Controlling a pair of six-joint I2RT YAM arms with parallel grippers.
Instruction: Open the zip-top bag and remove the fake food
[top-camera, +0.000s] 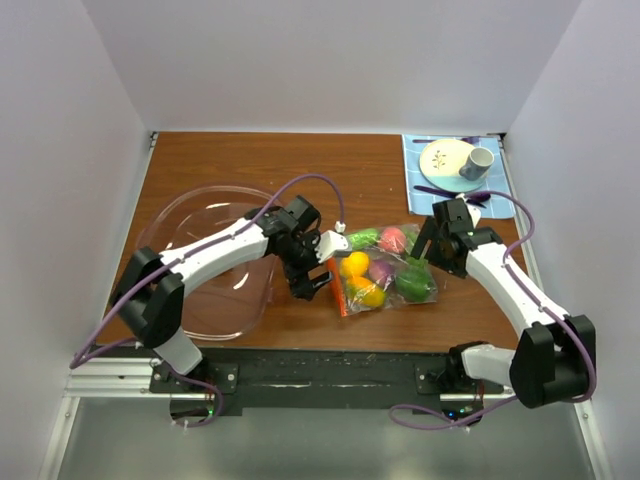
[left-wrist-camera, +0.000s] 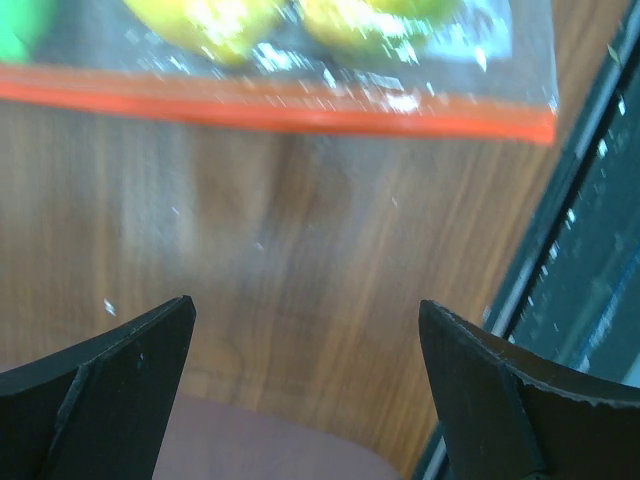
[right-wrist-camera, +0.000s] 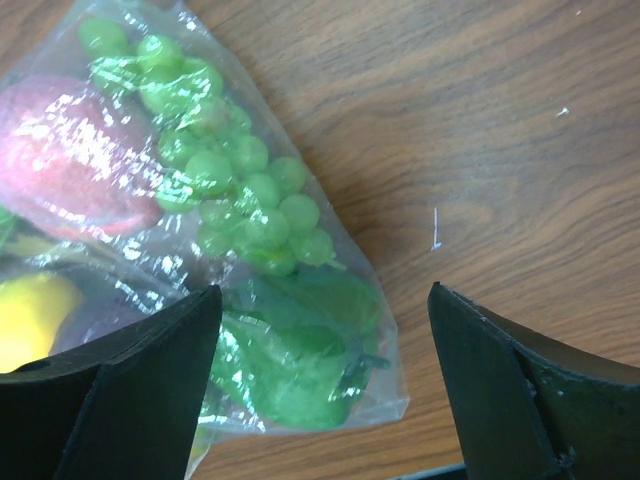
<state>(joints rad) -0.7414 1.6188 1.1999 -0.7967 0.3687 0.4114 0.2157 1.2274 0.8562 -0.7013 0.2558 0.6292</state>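
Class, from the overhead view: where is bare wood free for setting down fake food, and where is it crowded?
Bare wood runs along the far side of the table, between the clear bowl and the blue placemat, behind the zip-top bag. The centre is crowded: the left gripper and right gripper, both open, flank the bag.

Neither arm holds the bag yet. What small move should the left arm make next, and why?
Likely ease the left pincer forward onto the zip strip of the zip-top bag: it is open, bare wood lies between it and the strip, and the fake food is inside. The right pincer, also open, hangs over the bag's other end.
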